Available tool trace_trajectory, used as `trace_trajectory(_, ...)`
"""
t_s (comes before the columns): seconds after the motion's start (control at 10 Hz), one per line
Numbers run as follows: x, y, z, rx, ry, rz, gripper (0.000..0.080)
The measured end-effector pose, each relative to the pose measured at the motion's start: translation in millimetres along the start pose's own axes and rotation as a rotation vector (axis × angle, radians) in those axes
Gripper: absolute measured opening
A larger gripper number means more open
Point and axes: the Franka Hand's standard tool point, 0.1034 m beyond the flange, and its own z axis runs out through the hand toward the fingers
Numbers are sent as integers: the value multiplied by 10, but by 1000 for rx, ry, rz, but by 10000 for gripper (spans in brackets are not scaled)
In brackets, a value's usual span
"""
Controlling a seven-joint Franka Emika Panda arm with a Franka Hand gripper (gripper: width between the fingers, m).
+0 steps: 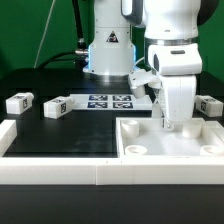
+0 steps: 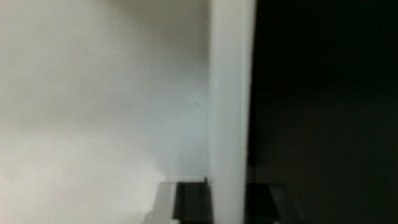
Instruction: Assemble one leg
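Observation:
Three small white legs with black-and-white tags lie on the black table in the exterior view: two at its left (image 1: 20,101) (image 1: 55,105) and one at its right (image 1: 207,104). The large white square tray-like piece (image 1: 135,150) lies at the front right. My gripper (image 1: 170,126) points straight down at that piece's far part. In the wrist view the dark fingertips (image 2: 192,203) stand on either side of a narrow white rim (image 2: 231,110) of the piece, which fills the gap between them. My gripper (image 2: 231,203) holds no leg.
The marker board (image 1: 110,100) lies flat at the table's middle back. A white wall (image 1: 60,162) runs along the front and up the left side (image 1: 8,135). Another white part (image 1: 141,78) shows partly behind the arm. The robot's base (image 1: 108,50) stands at the back.

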Motion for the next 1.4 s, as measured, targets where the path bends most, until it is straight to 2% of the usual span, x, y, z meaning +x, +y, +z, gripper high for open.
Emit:
trace_trajectory(0.1,-3,0,0,0,0,1,66)
trace_trajectory(0.2,-6,1,0,0,0,1,253)
trace_trajectory(0.3,-9,1,0,0,0,2,253)
trace_trajectory(0.5,-13,2,0,0,0,2,593)
trace_trajectory(0.6,-15,2,0,0,0,3,634)
trace_trajectory(1.1,-9,7,-21,-3,-1,19,649)
trace_trajectory(1.4,105,-41,-379,-38,-12,95,649)
